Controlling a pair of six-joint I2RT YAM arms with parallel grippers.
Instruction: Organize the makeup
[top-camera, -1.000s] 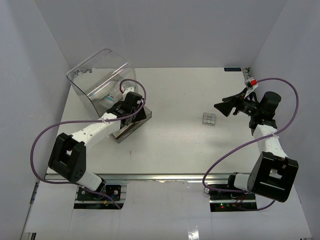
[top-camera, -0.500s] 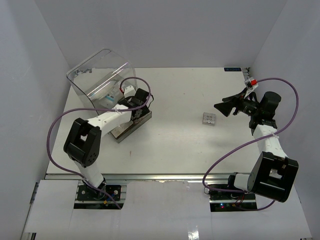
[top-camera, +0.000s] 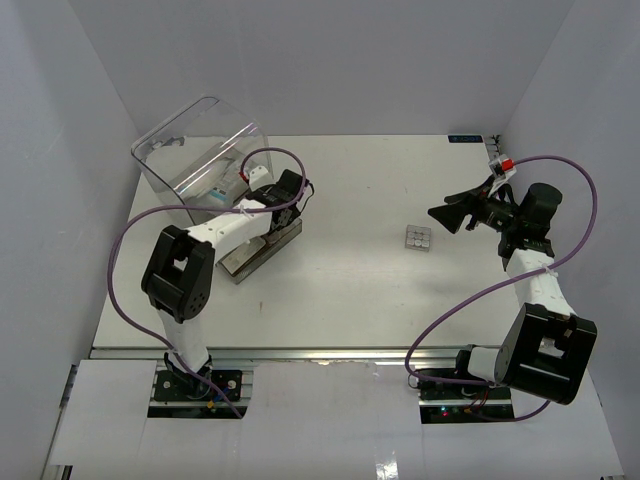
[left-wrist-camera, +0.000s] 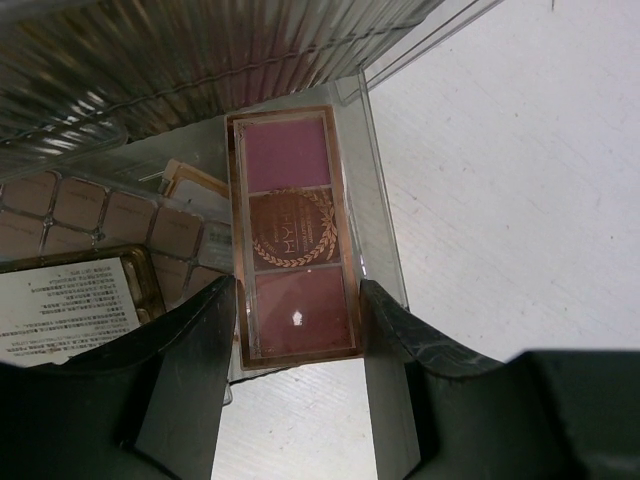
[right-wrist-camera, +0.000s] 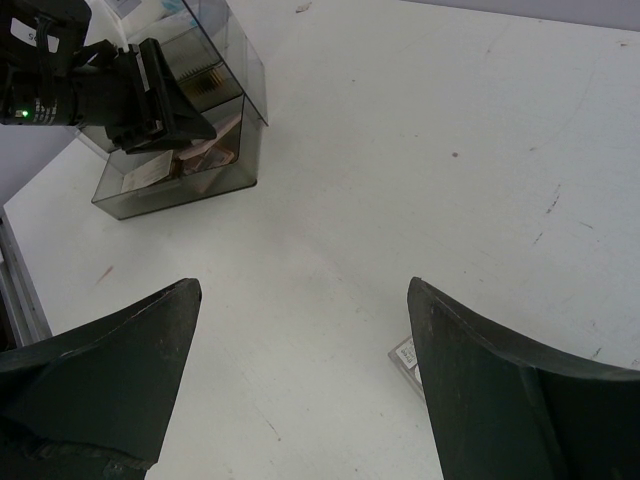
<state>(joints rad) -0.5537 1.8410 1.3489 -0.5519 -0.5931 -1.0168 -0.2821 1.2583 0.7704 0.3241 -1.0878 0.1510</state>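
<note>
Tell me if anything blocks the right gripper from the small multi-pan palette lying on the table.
Nothing visible does. The right gripper hangs open beside the small multi-pan palette, with only bare white table between them.

Robot lab cell: white table (top-camera: 380, 290), bare white walls (top-camera: 330, 60), aluminium mounting rail (top-camera: 330, 354).

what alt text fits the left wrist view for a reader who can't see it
The left gripper clamps a gold-framed pink palette with three pans by its long sides, over a clear tray on the white table. A brown multi-pan palette lies in the tray to its left.
</note>
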